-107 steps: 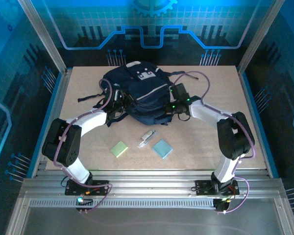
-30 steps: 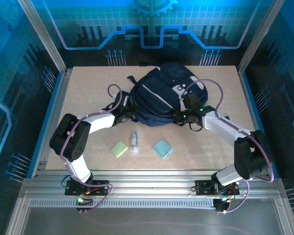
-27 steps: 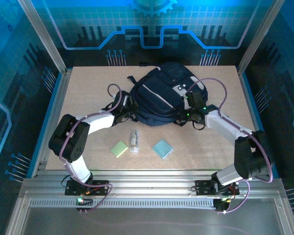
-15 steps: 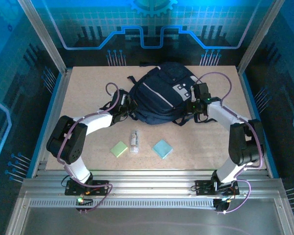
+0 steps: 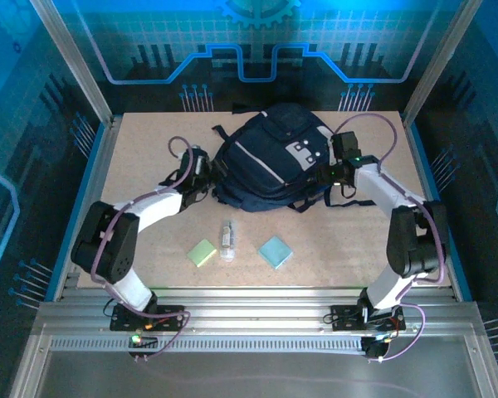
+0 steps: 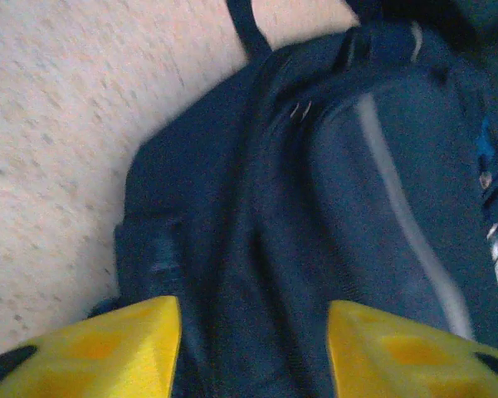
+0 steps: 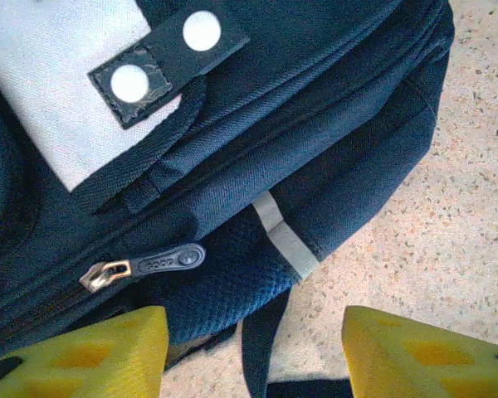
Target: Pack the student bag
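Observation:
The student bag (image 5: 270, 157), a dark navy backpack with white-grey patches (image 5: 302, 150) and a pale stripe, lies at the back middle of the table. My left gripper (image 5: 207, 172) is at the bag's left edge. In the left wrist view its yellow fingers (image 6: 116, 344) stand apart, open, over the navy fabric (image 6: 315, 207). My right gripper (image 5: 323, 175) is at the bag's right edge, also open. Its yellow fingers (image 7: 415, 352) sit wide apart around a black strap (image 7: 261, 348) and bare table. A black zipper pull (image 7: 162, 262) lies just ahead of them.
On the near half of the table lie a green pad (image 5: 202, 252), a small clear bottle (image 5: 227, 239) and a teal pad (image 5: 275, 251). Black straps (image 5: 342, 192) trail from the bag's right side. Frame posts and blue panels wall in the table.
Both grippers were shut on the bag's edges and have now opened and let go. The bag has barely shifted, and both grippers have moved slightly outward.

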Available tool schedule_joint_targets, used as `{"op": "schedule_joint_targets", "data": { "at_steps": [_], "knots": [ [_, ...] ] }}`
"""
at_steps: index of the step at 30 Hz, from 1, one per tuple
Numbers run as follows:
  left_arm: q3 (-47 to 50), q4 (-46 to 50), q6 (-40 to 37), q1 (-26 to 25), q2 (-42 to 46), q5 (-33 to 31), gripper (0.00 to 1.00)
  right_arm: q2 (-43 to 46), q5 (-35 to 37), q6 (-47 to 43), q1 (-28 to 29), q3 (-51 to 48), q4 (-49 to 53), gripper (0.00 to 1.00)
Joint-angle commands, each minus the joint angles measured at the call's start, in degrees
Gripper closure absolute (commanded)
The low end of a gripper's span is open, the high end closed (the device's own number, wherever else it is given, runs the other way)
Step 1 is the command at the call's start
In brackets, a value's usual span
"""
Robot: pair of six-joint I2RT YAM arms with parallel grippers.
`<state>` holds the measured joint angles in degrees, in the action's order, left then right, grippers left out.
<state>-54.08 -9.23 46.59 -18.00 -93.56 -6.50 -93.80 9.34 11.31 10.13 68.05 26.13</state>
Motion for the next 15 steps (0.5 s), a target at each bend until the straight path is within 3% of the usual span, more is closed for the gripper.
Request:
{"op": "schedule_joint_targets", "data": {
  "at_steps": [1, 5, 11, 15],
  "knots": [
    [0.96, 0.00, -1.85, 0.27, 5.00, -1.48, 0.38, 6.04, -7.91, 2.56, 0.97, -1.19, -0.22, 0.31],
    [3.53, 0.45, -0.94, 0.20, 7.10, 0.79, 0.39, 6.33, -13.79, 3.86, 2.90, -0.74, -0.55, 0.15],
    [6.60, -1.10, -0.59, -0.90, 6.74, 3.57, 0.56, 2.73, -25.28, 8.81, 5.10, -0.47, -5.83, 0.10],
    [6.41, -1.67, -0.06, -1.81, 3.79, 4.98, 0.69, -1.43, -25.21, 10.55, 7.36, 1.05, -7.50, 0.08]
  ]
}}
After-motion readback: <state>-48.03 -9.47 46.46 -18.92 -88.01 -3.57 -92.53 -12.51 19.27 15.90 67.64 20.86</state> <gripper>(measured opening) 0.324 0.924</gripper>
